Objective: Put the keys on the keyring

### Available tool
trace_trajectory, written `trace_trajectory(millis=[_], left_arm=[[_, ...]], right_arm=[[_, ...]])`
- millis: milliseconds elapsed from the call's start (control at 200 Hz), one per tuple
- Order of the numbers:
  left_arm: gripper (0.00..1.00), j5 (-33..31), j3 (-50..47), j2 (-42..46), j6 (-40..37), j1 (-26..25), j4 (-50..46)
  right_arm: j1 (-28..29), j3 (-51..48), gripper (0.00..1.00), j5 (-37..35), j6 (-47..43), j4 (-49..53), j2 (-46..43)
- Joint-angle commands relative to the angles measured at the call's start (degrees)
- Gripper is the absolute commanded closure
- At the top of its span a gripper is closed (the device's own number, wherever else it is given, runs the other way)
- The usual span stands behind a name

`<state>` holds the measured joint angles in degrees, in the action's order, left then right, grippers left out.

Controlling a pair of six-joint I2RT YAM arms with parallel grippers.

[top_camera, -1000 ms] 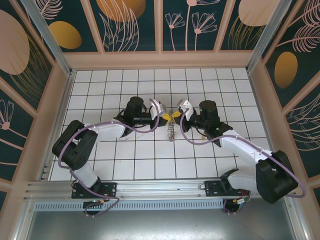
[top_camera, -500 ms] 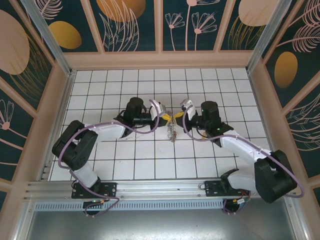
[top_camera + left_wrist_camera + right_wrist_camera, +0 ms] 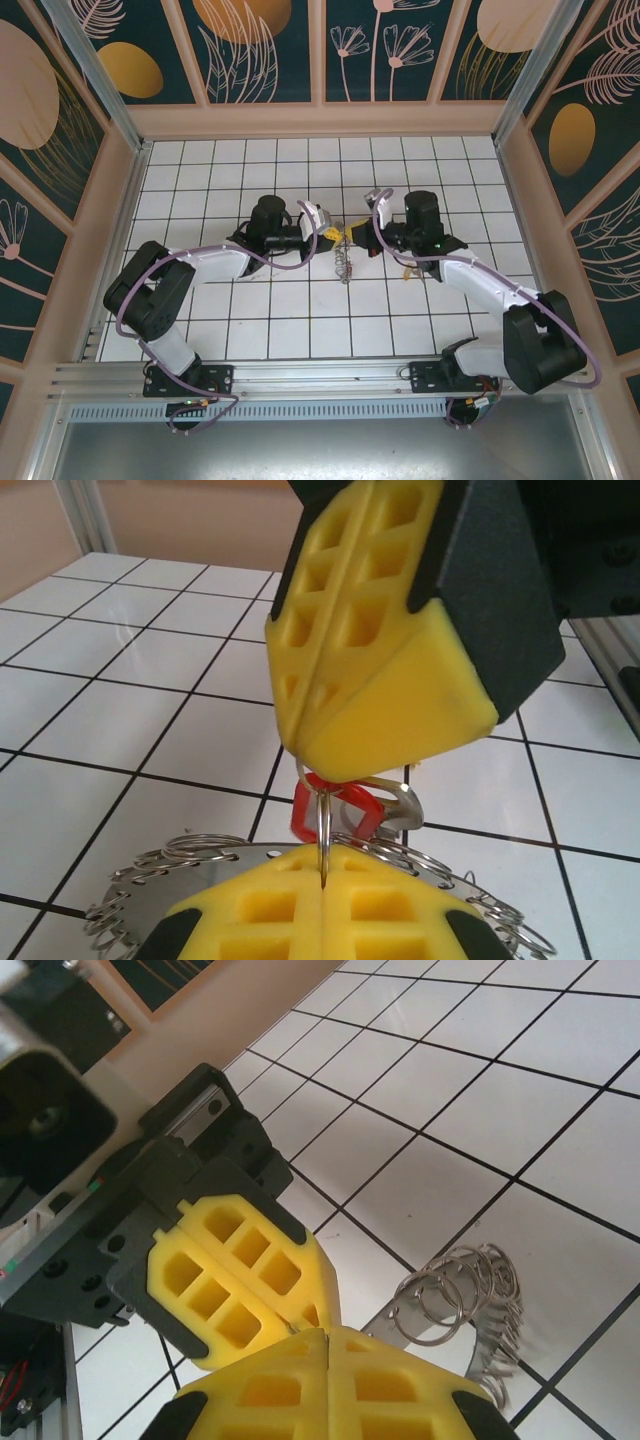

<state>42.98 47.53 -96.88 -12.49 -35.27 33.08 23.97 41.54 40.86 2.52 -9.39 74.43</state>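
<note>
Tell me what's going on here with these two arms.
The two arms meet tip to tip above the middle of the table. The left fingers are shut on a loop at the rim of the keyring, which hangs below them. The right fingers are shut just above a red-headed key sitting right at that loop. It isn't clear whether the key is threaded on yet.

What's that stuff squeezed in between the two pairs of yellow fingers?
In the left wrist view, a red-headed key and a thin wire loop sit between the left fingers and the right fingers, close to the keyring.
</note>
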Motion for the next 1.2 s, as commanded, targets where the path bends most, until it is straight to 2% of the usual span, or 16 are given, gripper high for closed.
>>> trace_trajectory(millis=[0, 525, 606, 706, 851, 976, 1196], left_arm=[[1.00, -0.7, 0.9, 0.7, -3.4, -0.2, -4.9], [1.00, -1.4, 1.1, 0.7, -0.8, -0.2, -2.9], [1.00, -1.5, 1.4, 0.6, -0.7, -0.3, -3.4], [0.80, -0.8, 1.7, 0.5, -0.4, -0.3, -3.7], [0.68, -0.3, 1.2, 1.1, 0.8, -0.2, -2.5], [0.64, -0.1, 0.2, 2.0, 2.8, -0.2, -0.1], [0.63, -2.4, -2.7, 4.4, 7.9, -0.2, 6.8]], right_arm=[[-0.5, 5.0, 1.00, 2.3, 0.6, 2.0, 1.2], [2.4, 10.8, 1.00, -0.6, -8.6, 14.5, 4.2], [2.3, 10.6, 1.00, -2.8, -8.6, 15.1, 3.8], [1.7, 9.2, 1.00, -4.5, -7.3, 14.4, 2.6], [0.2, 6.1, 1.00, -6.0, -4.6, 12.3, 0.4], [-1.2, 3.6, 1.00, -7.0, -2.5, 11.3, -1.4], [-3.5, -1.0, 1.00, -9.7, 2.4, 11.6, -4.1]])
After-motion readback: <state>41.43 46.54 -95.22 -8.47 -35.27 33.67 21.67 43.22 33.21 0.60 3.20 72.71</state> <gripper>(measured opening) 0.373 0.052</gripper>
